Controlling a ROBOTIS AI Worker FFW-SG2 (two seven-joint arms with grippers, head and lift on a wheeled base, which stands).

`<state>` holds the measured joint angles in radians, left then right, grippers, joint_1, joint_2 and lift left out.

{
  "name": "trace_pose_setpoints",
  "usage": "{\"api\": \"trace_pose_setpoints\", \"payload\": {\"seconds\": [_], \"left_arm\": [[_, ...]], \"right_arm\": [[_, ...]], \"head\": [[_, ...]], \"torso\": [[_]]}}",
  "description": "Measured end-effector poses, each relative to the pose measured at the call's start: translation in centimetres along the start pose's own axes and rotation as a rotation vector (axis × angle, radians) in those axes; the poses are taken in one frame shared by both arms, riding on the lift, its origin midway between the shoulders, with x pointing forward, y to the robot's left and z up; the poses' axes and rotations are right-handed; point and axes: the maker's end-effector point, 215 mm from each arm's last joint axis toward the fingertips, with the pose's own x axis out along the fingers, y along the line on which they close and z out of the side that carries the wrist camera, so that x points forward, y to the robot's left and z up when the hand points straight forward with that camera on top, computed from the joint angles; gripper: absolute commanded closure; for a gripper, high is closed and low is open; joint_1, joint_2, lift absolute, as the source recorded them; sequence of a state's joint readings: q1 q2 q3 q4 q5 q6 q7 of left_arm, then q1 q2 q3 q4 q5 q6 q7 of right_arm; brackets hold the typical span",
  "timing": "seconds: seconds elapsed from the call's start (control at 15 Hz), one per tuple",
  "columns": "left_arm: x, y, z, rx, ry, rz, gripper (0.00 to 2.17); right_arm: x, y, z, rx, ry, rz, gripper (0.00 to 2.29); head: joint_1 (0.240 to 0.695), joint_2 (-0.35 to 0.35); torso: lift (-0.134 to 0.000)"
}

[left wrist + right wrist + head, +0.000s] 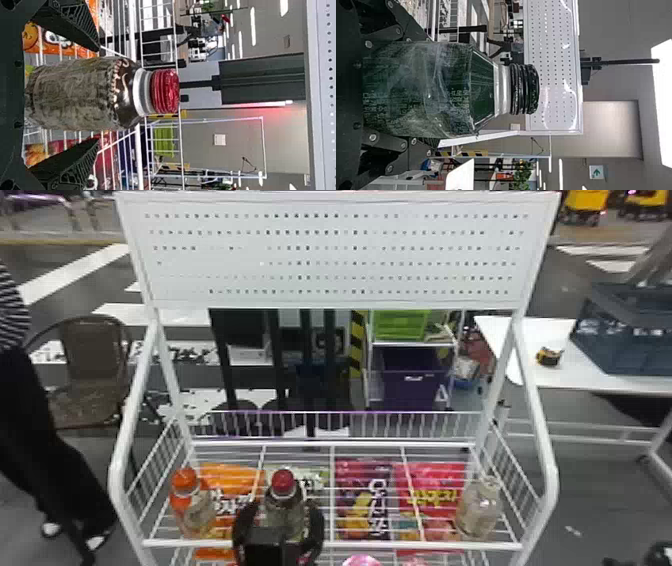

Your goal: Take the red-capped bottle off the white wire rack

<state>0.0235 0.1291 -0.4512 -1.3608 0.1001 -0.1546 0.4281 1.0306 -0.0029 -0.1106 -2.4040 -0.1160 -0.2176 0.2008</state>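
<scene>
My left fingers (pixel 75 23) stand spread on either side of the red-capped bottle (pixel 79 93) on the white wire rack (pixel 425 546), my right fingers (pixel 409 23) clasp a green bottle (pixel 419 89), and I fear an off-centre squeeze could tip the first one over.

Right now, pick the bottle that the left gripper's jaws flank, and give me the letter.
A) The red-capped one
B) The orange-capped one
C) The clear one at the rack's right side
A: the left gripper has its jaws open, one on either side of the red-capped bottle.
</scene>
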Motion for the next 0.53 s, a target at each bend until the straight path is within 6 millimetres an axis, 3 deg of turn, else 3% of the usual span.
{"api": "trace_pose_setpoints", "payload": {"seconds": [0.07,0.13,0.2,0.27,0.4,0.53], "left_arm": [[0.4,0.2,0.1,-0.004,-0.005,0.004,0.37],[0.7,0.3,0.4,-0.008,-0.009,0.005,0.9],[0.8,0.3,0.6,-0.012,-0.013,0.0,1.92],[0.9,0.4,0.9,-0.017,-0.016,0.001,2.15],[0.4,0.5,1.1,-0.026,0.005,0.001,2.15],[-1.4,0.0,2.2,-0.042,0.009,-0.019,2.15]], "right_arm": [[0.0,-0.1,-0.1,0.0,0.002,-0.001,1.13],[0.0,-0.2,-0.2,0.001,0.004,-0.003,1.13],[0.0,-0.2,-0.2,0.001,0.004,-0.003,1.13],[0.1,-0.2,-0.3,0.001,0.005,-0.004,1.13],[0.1,-0.2,-0.3,0.002,0.006,-0.003,1.13],[0.2,-0.2,-0.5,0.002,0.01,-0.003,1.13]], "head": [[0.499,0.0],[0.499,0.0],[0.499,0.0],[0.499,0.0],[0.499,0.0],[0.499,0.0]], "torso": [[0.0],[0.0],[0.0],[0.0],[0.0],[0.0]]}}
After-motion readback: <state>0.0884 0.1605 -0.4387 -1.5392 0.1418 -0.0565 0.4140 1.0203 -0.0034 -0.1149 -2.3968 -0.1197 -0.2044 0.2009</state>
